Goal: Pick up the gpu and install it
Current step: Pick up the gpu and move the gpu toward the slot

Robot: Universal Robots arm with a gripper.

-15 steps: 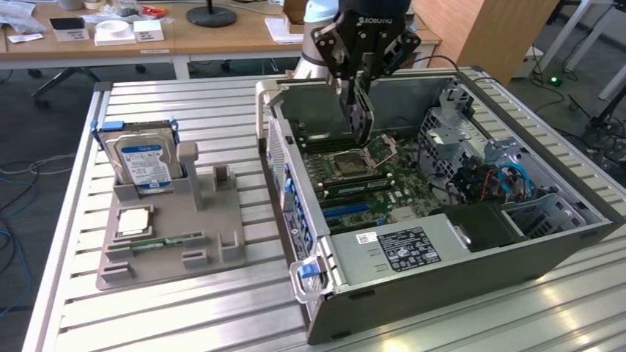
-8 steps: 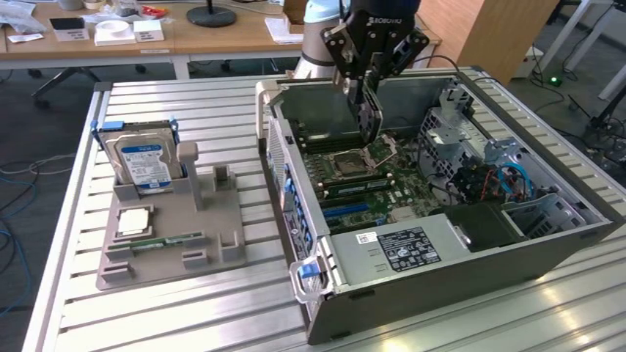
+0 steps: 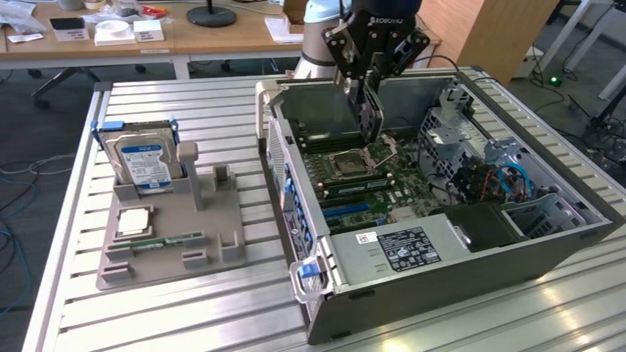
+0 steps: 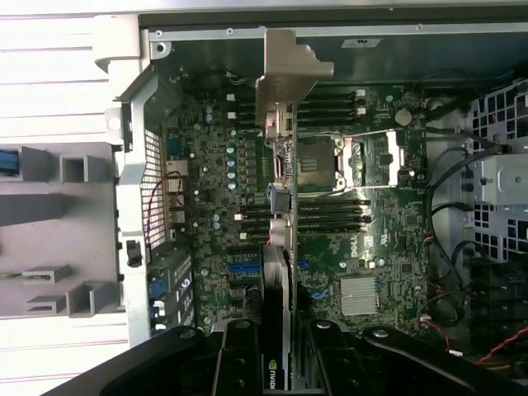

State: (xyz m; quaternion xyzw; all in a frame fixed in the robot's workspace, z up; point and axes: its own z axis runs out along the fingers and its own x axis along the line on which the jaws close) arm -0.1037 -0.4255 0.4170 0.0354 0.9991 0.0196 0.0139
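Clamping the gpu (image 4: pixel 282 165), the gripper (image 3: pixel 367 79) holds this thin dark card with silver end bracket over the motherboard (image 4: pixel 214 190).

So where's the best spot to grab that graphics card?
By the end away from its metal bracket, coming from above. The graphics card is thin and flat, hanging on edge over the computer case, so the end effector pinches its two flat faces and leaves the bracket end free.
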